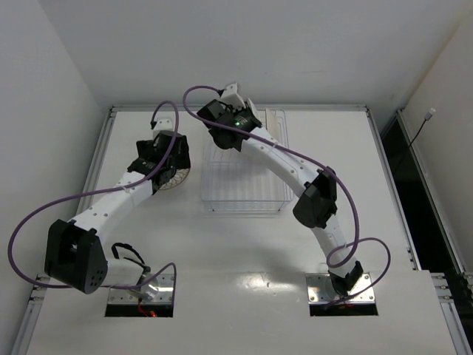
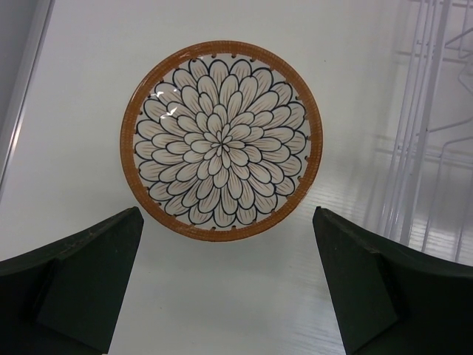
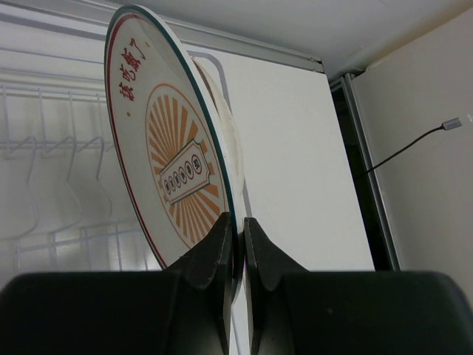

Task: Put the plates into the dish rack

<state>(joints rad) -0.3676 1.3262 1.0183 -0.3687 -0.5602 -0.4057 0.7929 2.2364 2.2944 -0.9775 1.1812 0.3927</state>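
The left gripper (image 2: 228,214) hovers above the table (image 2: 74,111) with its fingers spread fully apart and nothing between them. Directly below lies the flat plate (image 2: 222,140), face up, with a petal pattern and an orange-brown rim. It sits just left of the dish rack (image 1: 244,194) and does not touch it. The wide spread probably serves to straddle the rim from above, so this plate appears to be next for pickup. The rack stands mid-table, its long axis running away from the arm bases, within reach of both arms. The right gripper (image 3: 238,229) is over the far end of the rack, fingers closed tight on the near edge of the held plate (image 3: 170,148). This plate is carried on edge and leans slightly, with its sunburst face toward the tines (image 3: 44,163) – an orientation suited to dropping between two uprights. Whether its lower edge already rests in a slot is hidden. A pale curved edge just behind it may be another plate – this cannot be confirmed.
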